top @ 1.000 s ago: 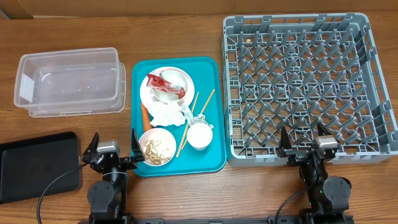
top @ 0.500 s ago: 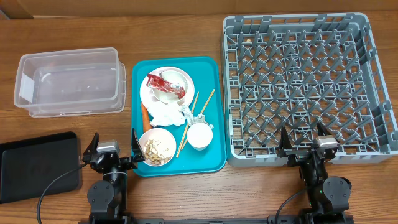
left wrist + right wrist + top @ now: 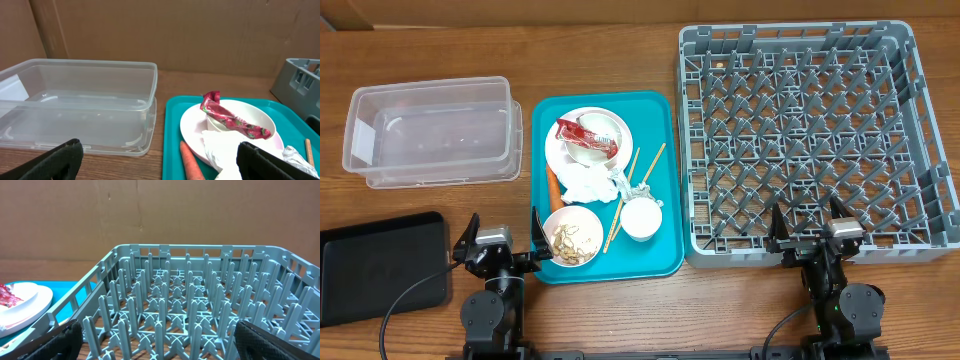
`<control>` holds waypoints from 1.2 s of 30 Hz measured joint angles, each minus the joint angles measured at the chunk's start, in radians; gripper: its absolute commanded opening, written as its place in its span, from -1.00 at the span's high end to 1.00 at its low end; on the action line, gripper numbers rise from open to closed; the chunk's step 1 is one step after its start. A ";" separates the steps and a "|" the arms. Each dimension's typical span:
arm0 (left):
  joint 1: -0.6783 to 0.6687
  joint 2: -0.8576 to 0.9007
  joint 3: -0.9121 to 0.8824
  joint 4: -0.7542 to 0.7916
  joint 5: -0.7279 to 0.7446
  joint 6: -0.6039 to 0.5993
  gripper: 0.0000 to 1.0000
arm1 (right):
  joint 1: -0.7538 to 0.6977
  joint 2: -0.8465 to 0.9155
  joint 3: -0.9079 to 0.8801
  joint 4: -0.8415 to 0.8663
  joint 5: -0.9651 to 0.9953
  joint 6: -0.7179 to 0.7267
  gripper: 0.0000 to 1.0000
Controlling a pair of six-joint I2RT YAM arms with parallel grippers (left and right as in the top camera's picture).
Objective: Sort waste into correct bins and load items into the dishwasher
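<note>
Nothing is sorted yet, as far as I can see. My left tool sits at the near edge of the desk, fingers spread wide with nothing between them. My right tool is the same, wide apart and empty, parked at the near rim of the grey rack. All the waste is on the teal tray. The red wrapper lies across the small bowl that stands on the plate, and the white tissue is bunched at the plate's near edge. The carrot lies just beside the tissue on the left, and the food scraps are in the near bowl. The cup and the chopsticks are on that tray too. The clear tub holds nothing I can make out, the black tray is bare, and the rack carries no dishes. So I judge the job to be at its very start: five lots of waste to bin, then the plate, two bowls, cup and chopsticks to load.
</note>
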State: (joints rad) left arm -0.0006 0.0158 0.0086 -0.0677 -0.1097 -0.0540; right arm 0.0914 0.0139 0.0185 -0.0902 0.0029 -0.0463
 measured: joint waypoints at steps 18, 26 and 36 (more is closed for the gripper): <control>0.000 -0.001 0.000 0.000 0.026 0.000 -1.00 | 0.000 0.000 0.000 0.000 0.000 0.000 -1.00; 0.000 0.005 0.167 -0.106 0.117 -0.004 -1.00 | 0.000 0.000 0.000 0.000 0.000 0.000 -1.00; 0.000 0.321 0.723 -0.513 0.180 -0.008 -0.99 | 0.000 0.000 0.000 0.000 0.000 0.000 -1.00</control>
State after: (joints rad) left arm -0.0006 0.3370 0.7319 -0.5812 0.0708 -0.0616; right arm 0.0914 0.0139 0.0185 -0.0906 0.0025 -0.0460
